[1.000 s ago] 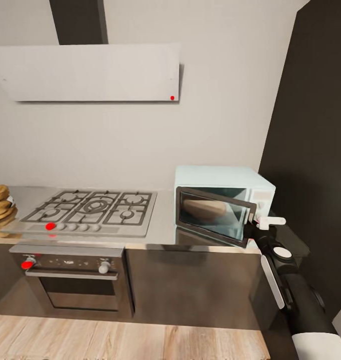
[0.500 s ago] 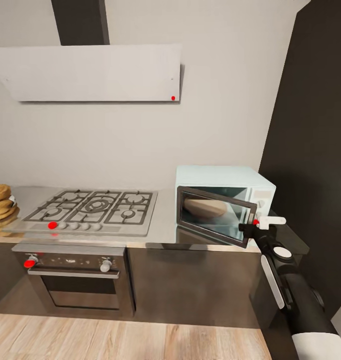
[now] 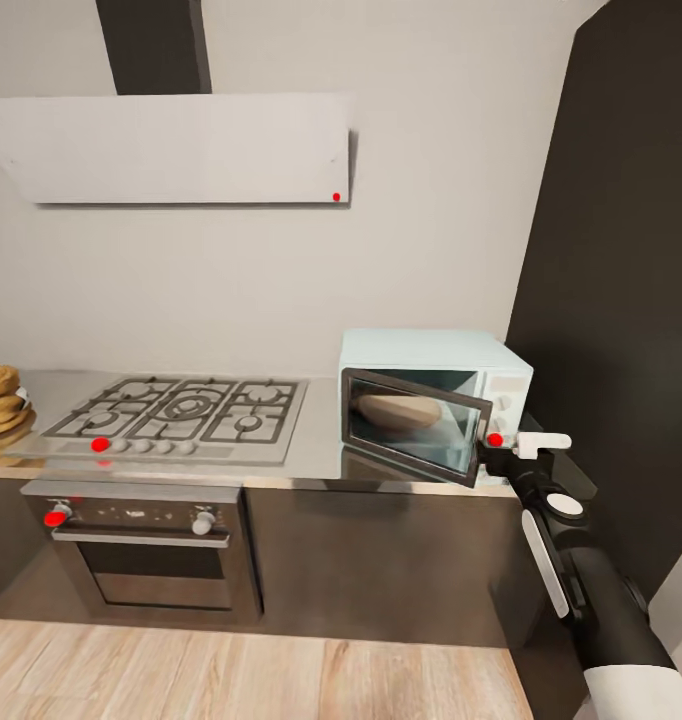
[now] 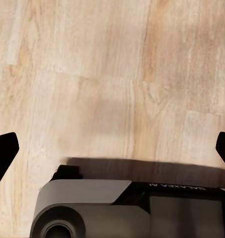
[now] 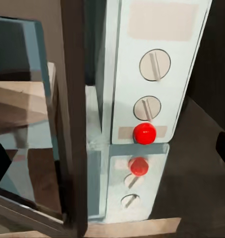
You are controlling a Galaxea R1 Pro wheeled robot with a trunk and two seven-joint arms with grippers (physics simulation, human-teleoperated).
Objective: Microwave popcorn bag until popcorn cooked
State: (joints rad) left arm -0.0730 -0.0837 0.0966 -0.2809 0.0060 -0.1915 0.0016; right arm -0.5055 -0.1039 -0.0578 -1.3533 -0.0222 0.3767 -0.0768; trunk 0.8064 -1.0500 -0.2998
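Grey walls and glossy black cabinets frame the kitchen, with a long steel tabletop (image 3: 321, 455) running under a pale extractor hood (image 3: 181, 148). On it sits a gas hob (image 3: 181, 412) above a steel-fronted oven (image 3: 141, 545), and to the hob's right stands the pale-blue microwave (image 3: 431, 355).

The microwave's dark glass door (image 3: 413, 425) hangs partly open, swung out toward me. Through the glass I can make out a tan shape lying inside the cavity, the popcorn bag (image 3: 399, 410) (blurred by the pane, so I cannot read its folds or rim).

My right fingers (image 3: 509, 455) are held just in front of the microwave's right front corner, near the free edge of the door. From the right wrist view I look straight at the white side panel (image 5: 157, 74), its two knobs (image 5: 154, 64) one above the other and the round red light (image 5: 144, 133) beneath them, all mirrored in the steel below. I cannot tell how far apart these fingers stand.

My left fingers (image 4: 112, 153) point down at the light wood floor (image 4: 112, 64), spread wide with nothing between the dark tips.

At the tabletop's far left lies a stack of tan rings (image 3: 1, 400).
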